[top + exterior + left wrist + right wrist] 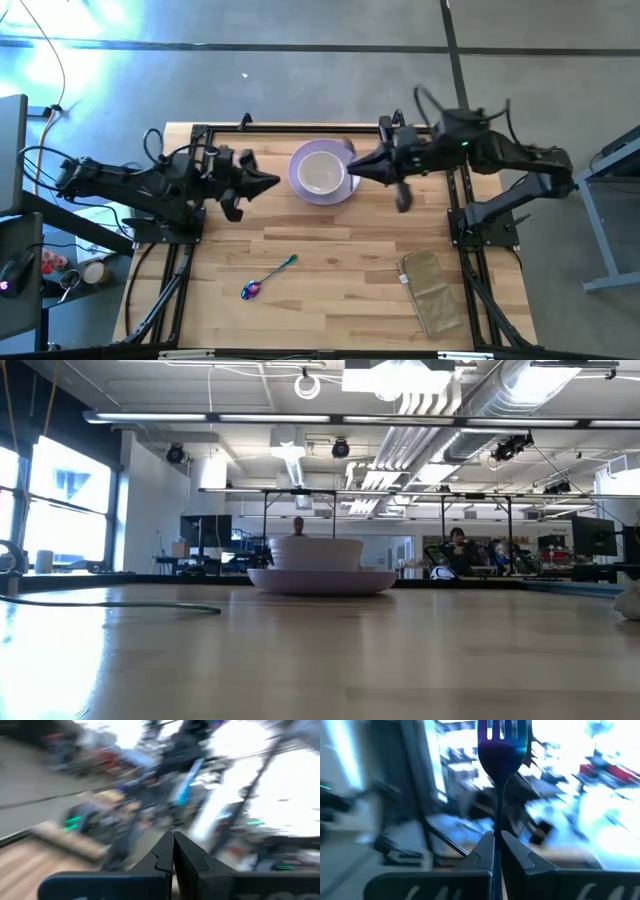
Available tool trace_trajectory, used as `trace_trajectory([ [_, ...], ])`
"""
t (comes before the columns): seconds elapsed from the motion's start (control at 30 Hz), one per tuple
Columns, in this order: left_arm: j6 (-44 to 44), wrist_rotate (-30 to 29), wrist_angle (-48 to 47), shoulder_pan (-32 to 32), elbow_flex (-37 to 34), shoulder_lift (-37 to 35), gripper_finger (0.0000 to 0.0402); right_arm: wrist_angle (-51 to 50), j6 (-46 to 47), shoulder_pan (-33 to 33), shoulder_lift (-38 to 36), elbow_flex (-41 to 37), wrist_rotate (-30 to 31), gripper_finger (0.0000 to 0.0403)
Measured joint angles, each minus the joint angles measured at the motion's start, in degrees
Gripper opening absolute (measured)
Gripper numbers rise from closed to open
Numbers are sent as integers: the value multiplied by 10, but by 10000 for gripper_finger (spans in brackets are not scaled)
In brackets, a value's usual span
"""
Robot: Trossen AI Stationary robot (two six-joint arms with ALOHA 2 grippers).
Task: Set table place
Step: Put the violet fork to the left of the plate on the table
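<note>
right gripper [494,837] jaws pinched the fork [503,750] by its thin handle, over the tabletop [340,270] by the plate [324,172] | left gripper [173,840] jaws pressed together, holding nothing | risk: fork could tip or slide out, clink the bowl [320,172]

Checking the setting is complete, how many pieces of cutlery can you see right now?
2. A spoon lies on the table in front of the plate; a fork is pinched in the right hand.

Bowl [320,172] on plate [300,185]; spoon [266,278] left of cloth [432,290].
</note>
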Motion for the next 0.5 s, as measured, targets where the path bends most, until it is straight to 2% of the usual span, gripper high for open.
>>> trace_trajectory([
  [0.13,-9,113,161,2,0,72,0,44,-1,2,10,0,-76,0],
  [0.27,-89,197,263,31,0,139,1,83,1,3,37,0,-138,0],
  [0.4,-150,233,318,56,0,195,1,97,13,2,70,0,-161,0],
  [0.5,-157,250,327,68,10,221,1,107,21,-4,89,0,-175,0],
])
